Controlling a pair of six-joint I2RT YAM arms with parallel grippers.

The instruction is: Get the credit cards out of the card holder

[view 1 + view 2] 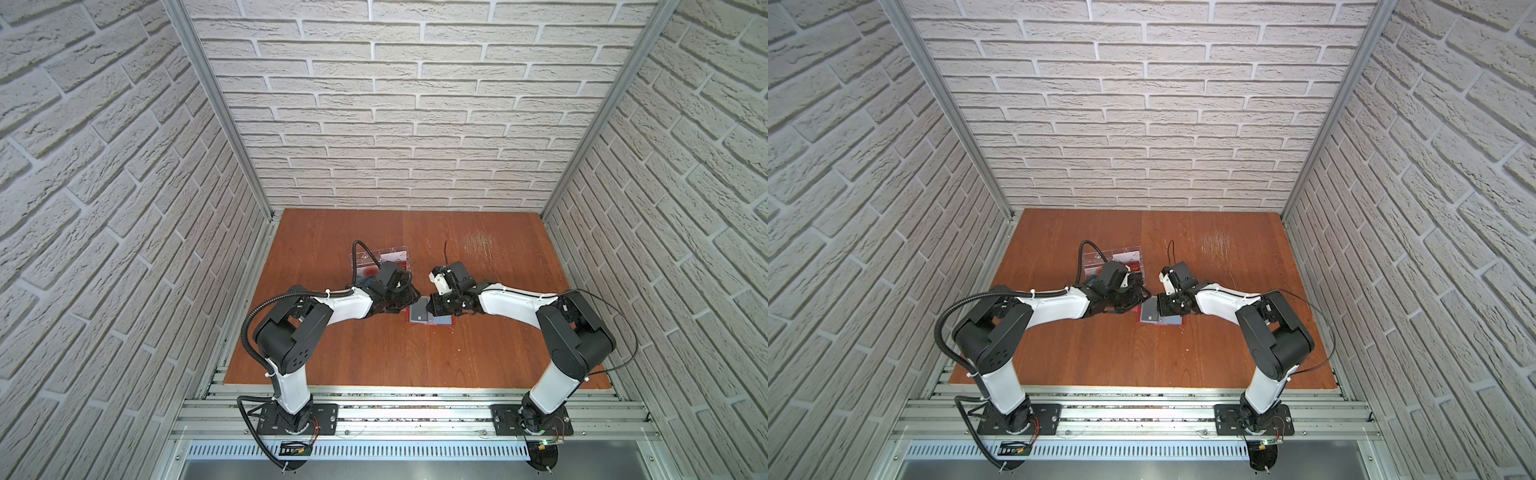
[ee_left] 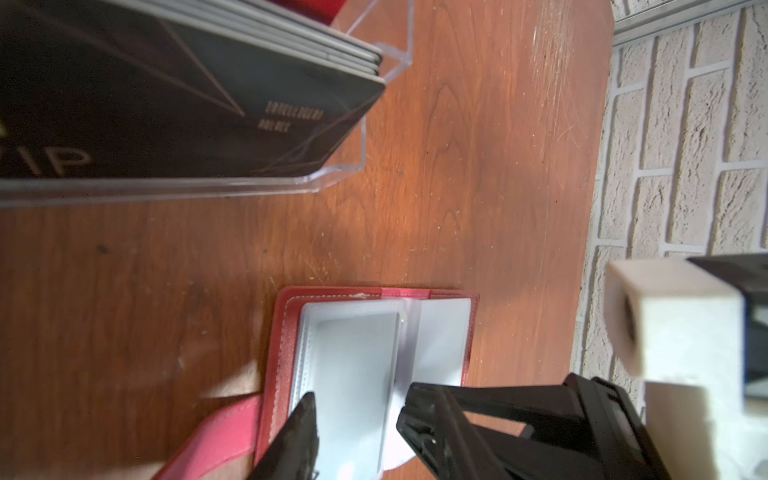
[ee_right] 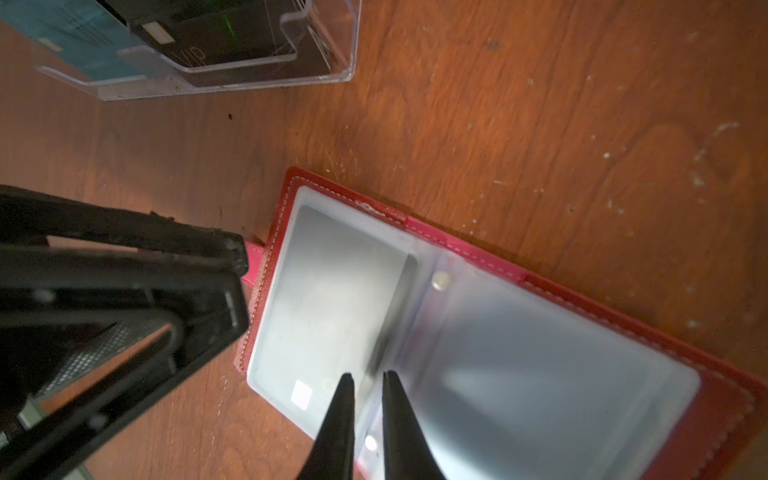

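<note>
While the holder (image 3: 582,307) lies open and flat on the table (image 1: 478,353) between both grippers, the step in hand looks like drawing a card (image 3: 340,291) from its left sleeve. The left gripper (image 2: 357,399) stands half open, tips astride that page, seemingly pinning it. The right gripper (image 3: 368,380) is nearly closed at the card's inner edge by the spine; whether it nips the card I cannot tell. The holder's long axis runs left to right, the card's near to far. Next, probably, comes a firm pinch and a pull across the spine. Beyond sits a clear tray (image 3: 349,50) of cards.
</note>
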